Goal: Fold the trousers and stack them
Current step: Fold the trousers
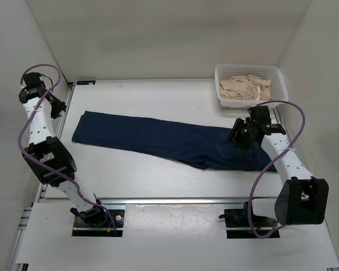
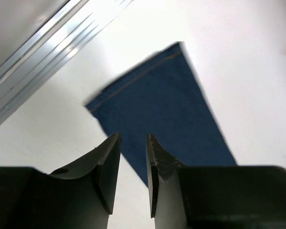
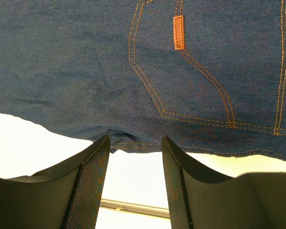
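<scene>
Navy trousers [image 1: 158, 138] are lying across mid-worktop, hems near left edge, waist near right edge. Both left gripper [image 2: 133, 138] and right gripper [image 3: 136, 140] are hovering, jaws apart, empty. Risk: pinching only one layer, so the fold is skewing.

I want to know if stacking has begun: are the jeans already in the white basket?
No, the jeans lie stretched out on the table, while the basket holds only beige cloth.
</scene>
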Tool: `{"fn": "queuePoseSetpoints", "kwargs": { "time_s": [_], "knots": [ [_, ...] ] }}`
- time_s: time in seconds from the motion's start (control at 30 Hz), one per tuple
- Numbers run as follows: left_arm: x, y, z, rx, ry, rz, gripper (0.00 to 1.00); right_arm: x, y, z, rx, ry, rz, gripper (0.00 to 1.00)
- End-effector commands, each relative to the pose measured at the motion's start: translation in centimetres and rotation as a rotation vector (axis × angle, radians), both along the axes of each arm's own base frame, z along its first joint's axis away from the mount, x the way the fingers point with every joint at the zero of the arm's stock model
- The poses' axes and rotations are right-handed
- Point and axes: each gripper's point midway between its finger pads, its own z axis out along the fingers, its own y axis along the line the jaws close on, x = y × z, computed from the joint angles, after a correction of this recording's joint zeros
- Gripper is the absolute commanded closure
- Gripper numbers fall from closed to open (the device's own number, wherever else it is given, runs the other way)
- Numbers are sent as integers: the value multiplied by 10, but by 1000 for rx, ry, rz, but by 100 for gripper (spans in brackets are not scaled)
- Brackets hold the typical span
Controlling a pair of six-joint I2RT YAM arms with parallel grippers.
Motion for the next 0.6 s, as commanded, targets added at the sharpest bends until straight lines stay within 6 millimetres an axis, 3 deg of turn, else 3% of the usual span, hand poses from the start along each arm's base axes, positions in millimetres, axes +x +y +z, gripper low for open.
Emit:
{"fn": "queuePoseSetpoints", "kwargs": {
  "time_s": [0.0, 0.03, 0.07, 0.1, 0.17, 0.27, 0.33, 0.37, 0.4, 0.43, 0.57],
  "knots": [
    [11, -27, 62, 27, -169, -80, 60, -1, 1, 6, -1, -24, 4, 47],
    [12, -33, 59, 16, -164, -95, 60, -1, 1, 6, -1, -24, 4, 47],
    [11, -36, 43, -11, -133, -103, 63, -1, 1, 6, -1, -24, 4, 47],
    [10, -39, 33, -32, -112, -109, 74, -1, 1, 8, 0, -33, 4, 47],
    [1, -47, 4, -87, -52, -110, 87, -4, -1, 10, -9, -34, -1, 47],
    [-2, -54, -24, -134, -8, -122, 89, -11, -3, 15, -6, -42, -23, 45],
    [0, -57, -40, -167, 16, -132, 69, -16, -3, 12, 0, -38, -32, 43],
    [1, -57, -46, -174, 30, -131, 38, -17, -3, 16, 1, -51, -32, 41],
    [5, -55, -47, -169, 30, -139, 27, -20, -3, 10, 0, -36, -32, 41],
    [11, -49, -58, -159, 53, -137, 22, -23, -3, 6, -2, -24, -32, 40],
    [36, -34, -80, -137, 90, -172, 21, -22, -5, 6, -2, -24, -41, 40]
  ]
}}
